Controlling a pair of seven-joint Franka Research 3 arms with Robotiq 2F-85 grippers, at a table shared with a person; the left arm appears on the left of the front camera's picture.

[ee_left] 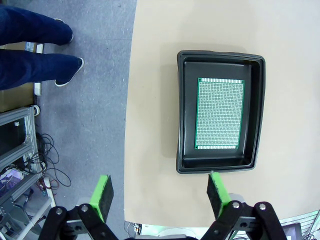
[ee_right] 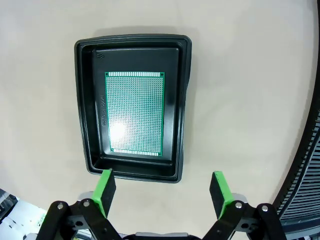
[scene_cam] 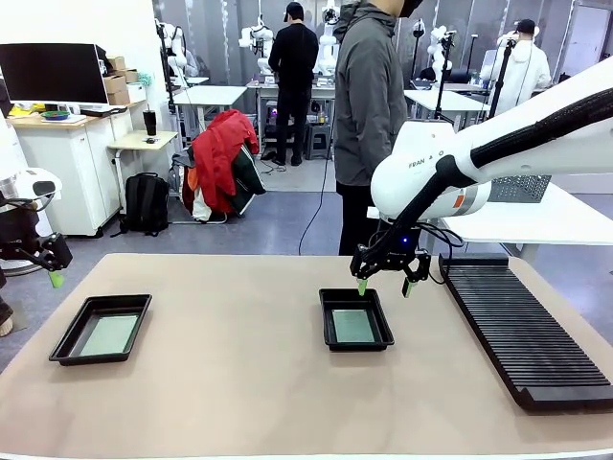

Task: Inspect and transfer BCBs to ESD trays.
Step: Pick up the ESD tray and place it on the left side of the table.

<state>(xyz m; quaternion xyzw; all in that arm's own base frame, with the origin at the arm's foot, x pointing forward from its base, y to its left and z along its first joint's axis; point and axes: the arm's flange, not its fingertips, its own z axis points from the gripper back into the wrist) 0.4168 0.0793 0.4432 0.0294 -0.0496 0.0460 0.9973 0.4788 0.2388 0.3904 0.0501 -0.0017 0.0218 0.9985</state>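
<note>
Two black ESD trays rest on the tan table, and each holds one green BCB lying flat. The left tray [scene_cam: 101, 329] [ee_left: 220, 111] carries a BCB [scene_cam: 107, 334] [ee_left: 219, 113]. The middle tray [scene_cam: 355, 319] [ee_right: 133, 106] carries a BCB [scene_cam: 352, 326] [ee_right: 134, 113]. My right gripper [scene_cam: 384, 286] [ee_right: 162, 187] hangs open well above the near right part of the middle tray, nothing between its fingers. My left gripper [scene_cam: 56, 278] [ee_left: 159, 193] is open and empty, high over the table's left margin, just left of the left tray.
A long black ribbed rack [scene_cam: 522, 329] [ee_right: 306, 170] lies along the table's right side. A person in a grey jacket [scene_cam: 370, 105] stands at the far edge behind the middle tray. In the left wrist view, a person's legs [ee_left: 35, 45] stand on the floor beside the table.
</note>
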